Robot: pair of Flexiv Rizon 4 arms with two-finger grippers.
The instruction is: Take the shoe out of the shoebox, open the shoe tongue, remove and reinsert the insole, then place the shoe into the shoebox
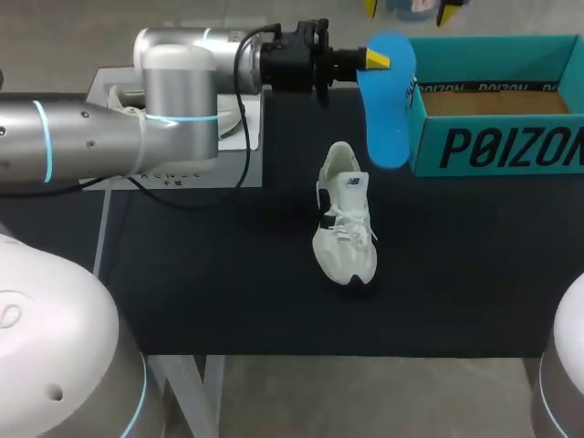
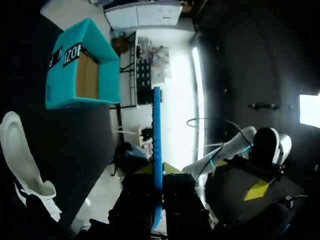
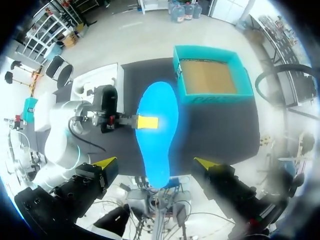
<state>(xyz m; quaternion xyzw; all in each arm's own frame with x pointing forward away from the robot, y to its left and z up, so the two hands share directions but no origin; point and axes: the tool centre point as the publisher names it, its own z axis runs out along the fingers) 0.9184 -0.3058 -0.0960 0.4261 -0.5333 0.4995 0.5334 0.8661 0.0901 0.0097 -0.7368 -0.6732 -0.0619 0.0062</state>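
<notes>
Black table (image 1: 228, 274) spreads under it all. The left tool (image 1: 376, 59) is clamped on the blue insole (image 1: 387, 100), holding it in the air by the near end of the open teal shoebox (image 1: 497, 146). The white shoe (image 1: 345, 214) lies mid-table, outside the box. The right tool (image 3: 154, 163) stands wide, holding nothing.

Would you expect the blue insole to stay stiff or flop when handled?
Likely light and fairly stiff: the insole shows no visible sag where the left end effector pinches it. Seen edge-on it is thin, so it probably bends if pushed.
</notes>
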